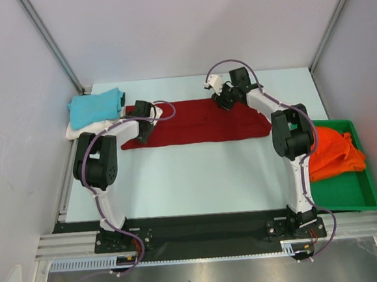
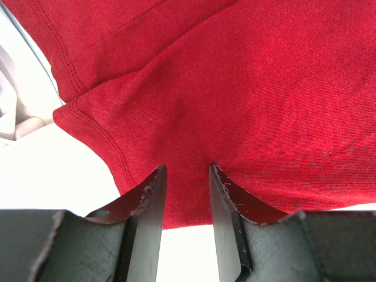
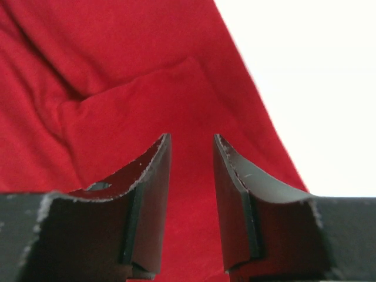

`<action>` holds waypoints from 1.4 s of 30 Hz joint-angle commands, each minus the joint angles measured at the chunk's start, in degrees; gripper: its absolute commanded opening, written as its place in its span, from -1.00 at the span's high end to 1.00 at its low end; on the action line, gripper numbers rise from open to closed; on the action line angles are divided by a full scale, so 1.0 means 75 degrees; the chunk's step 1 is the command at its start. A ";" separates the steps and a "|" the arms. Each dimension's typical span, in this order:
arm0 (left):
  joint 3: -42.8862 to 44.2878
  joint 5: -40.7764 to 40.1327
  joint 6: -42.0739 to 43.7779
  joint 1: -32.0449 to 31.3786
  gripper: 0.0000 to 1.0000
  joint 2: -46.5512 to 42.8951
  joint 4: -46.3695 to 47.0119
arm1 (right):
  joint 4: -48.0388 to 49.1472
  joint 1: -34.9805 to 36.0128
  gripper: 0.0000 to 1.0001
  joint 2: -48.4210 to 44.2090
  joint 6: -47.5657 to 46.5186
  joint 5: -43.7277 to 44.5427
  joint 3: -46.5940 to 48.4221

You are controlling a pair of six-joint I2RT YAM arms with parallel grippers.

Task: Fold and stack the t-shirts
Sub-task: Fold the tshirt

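The dark red t-shirt (image 1: 194, 124) lies folded into a long strip across the back of the table. My left gripper (image 1: 143, 133) is open at the strip's left end, its jaws just short of the hem (image 2: 187, 167) over the red cloth (image 2: 235, 88). My right gripper (image 1: 223, 100) is open and empty over the strip's far edge, right of centre, with red cloth (image 3: 117, 88) under its jaws (image 3: 192, 136). The folded turquoise t-shirt (image 1: 96, 108) lies on the cream white t-shirt (image 1: 86, 129) at the back left. The orange t-shirt (image 1: 333, 152) lies crumpled in the tray.
The green plastic tray (image 1: 350, 197) stands at the right edge of the table. White walls and slanted metal frame posts (image 1: 50, 41) close in the back and sides. Bare table (image 1: 198, 179) lies between the red strip and the arm bases.
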 commanded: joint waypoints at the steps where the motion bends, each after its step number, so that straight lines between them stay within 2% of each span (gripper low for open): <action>1: -0.0244 0.0160 -0.0024 0.0041 0.19 0.0113 -0.0019 | 0.0784 -0.0036 0.21 -0.1122 0.0286 0.0315 -0.0650; 5: -0.0314 0.0464 0.0327 0.0041 0.16 -0.0168 -0.0137 | 0.0692 -0.0341 0.19 -0.1592 0.1068 0.0130 -0.1213; 7: -0.0291 0.1118 0.0794 0.0053 0.07 -0.0414 -0.0427 | 0.0364 -0.0493 0.18 -0.1779 0.1340 -0.0046 -0.1447; 9: -0.0267 0.1425 0.1042 0.0053 -0.19 -0.0555 -0.0616 | 0.0142 -0.0634 0.18 -0.2013 0.1423 -0.0176 -0.1681; 10: -0.0256 0.1611 0.1356 0.0053 -0.20 -0.0614 -0.0791 | 0.0105 -0.0658 0.18 -0.2107 0.1400 -0.0223 -0.1845; 14: -0.0478 0.1590 0.2272 0.0123 -0.17 -0.0942 -0.0875 | -0.0094 -0.0693 0.18 -0.2517 0.1259 -0.0165 -0.2455; 19: -0.0864 0.1497 0.3325 0.0357 -0.14 -0.1317 -0.0759 | -0.0305 -0.0681 0.17 -0.2846 0.1423 -0.0223 -0.2573; 27: -0.1146 0.1799 0.3996 0.0990 -0.15 -0.2067 -0.0804 | -0.1053 -0.0318 0.16 -0.3653 0.1165 -0.0047 -0.2855; 31: -0.1158 0.2023 0.4288 0.1143 -0.15 -0.1834 -0.0898 | -0.1593 -0.0131 0.15 -0.3807 0.0978 -0.0153 -0.2785; 35: -0.0633 0.2386 0.4184 0.1166 -0.06 -0.1062 -0.1284 | -0.2003 -0.0037 0.15 -0.3830 0.0966 -0.0141 -0.2551; 42: -0.0490 0.2539 0.4149 0.1166 -0.01 -0.0592 -0.1496 | -0.2016 -0.0037 0.15 -0.3983 0.0966 -0.0059 -0.2585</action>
